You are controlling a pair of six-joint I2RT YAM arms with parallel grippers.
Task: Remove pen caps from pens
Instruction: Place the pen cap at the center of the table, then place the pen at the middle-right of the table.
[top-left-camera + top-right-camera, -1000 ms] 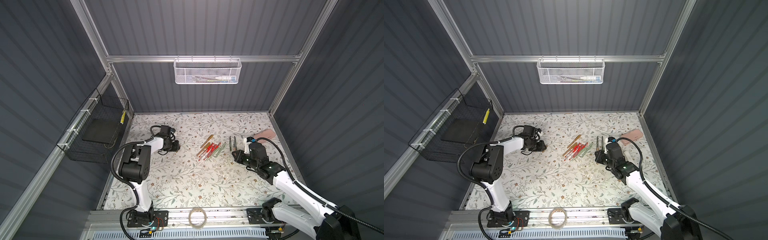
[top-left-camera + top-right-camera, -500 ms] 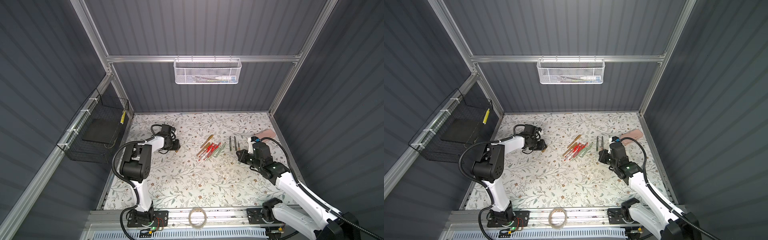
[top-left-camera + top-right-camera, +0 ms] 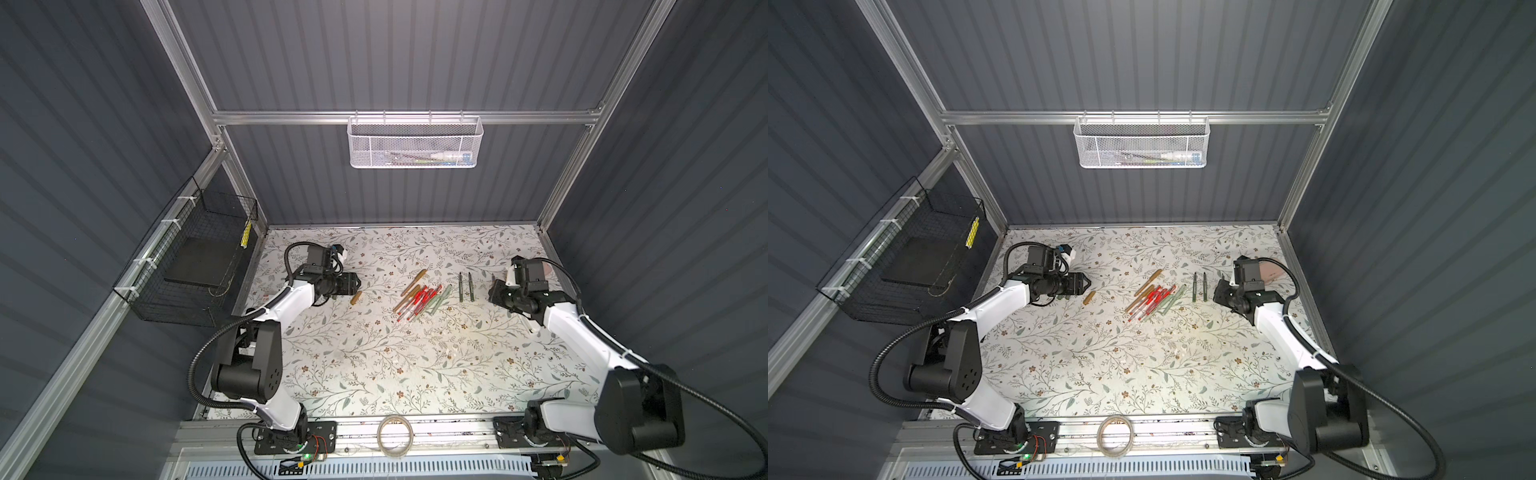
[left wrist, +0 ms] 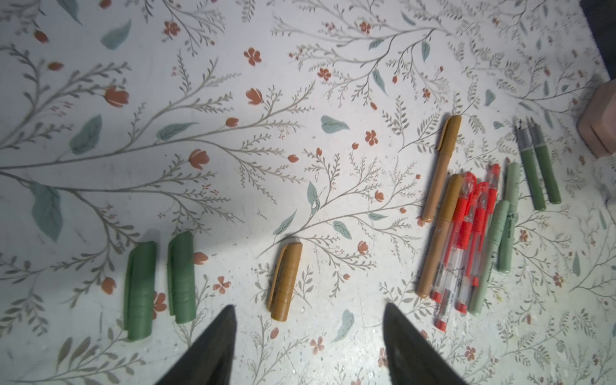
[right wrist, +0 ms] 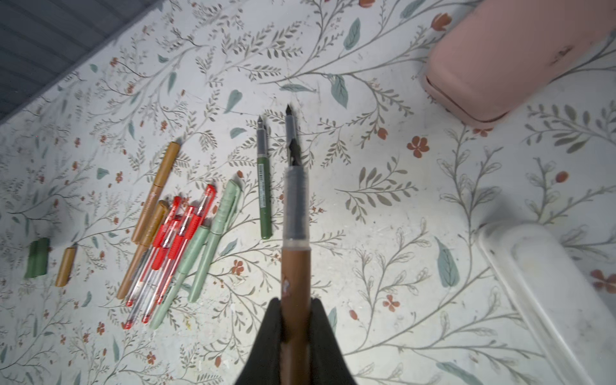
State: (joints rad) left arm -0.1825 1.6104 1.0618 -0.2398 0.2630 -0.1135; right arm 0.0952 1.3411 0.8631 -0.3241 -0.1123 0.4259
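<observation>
Meanwhile, left gripper [image 4: 309, 308] stood open and empty; right gripper [image 5: 295, 301] clamped an uncapped golden-brown pen [image 5: 295, 266].
Only the right wrist view showed the pink case [image 5: 500, 56] close up, past the held nib. Both wrist views resolved the golden-brown cap [image 4: 286, 281] just ahead of the left gripper, two dark green caps [image 4: 181, 278] beside it. Print on a dark green pen [image 5: 265, 186] was unreadable.
</observation>
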